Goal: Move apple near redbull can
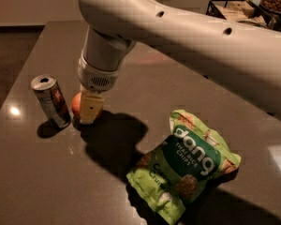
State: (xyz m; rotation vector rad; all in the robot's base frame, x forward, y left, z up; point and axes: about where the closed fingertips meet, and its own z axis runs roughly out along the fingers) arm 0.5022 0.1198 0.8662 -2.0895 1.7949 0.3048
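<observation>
Gripper (91, 108), mine, low at the dark table (192, 90), with the apple (76, 104) tucked against its cream tip. Only a red-orange sliver of the fruit shows beside that tip. Whether I am clamped on the apple or have let it go, I cannot tell.

The redbull can (50, 101) stands upright just beyond the apple on the side away from my gripper, near it but seemingly not touching. Its silver pull-tab top faces up, and no lettering on its side can be read.

Handling, as I judge it: the apple is firm, smooth and round, light enough for me but apt to roll once freed. It is best held across its widest middle and set down gently. The can looks slim and easy to tip, so I should not nudge it.

Well apart from my gripper, on the side opposite the can, lies a green snack bag (187, 163). It reads "dang" and "THAI RICE CHIPS"; the lower wording is creased and only partly legible.
</observation>
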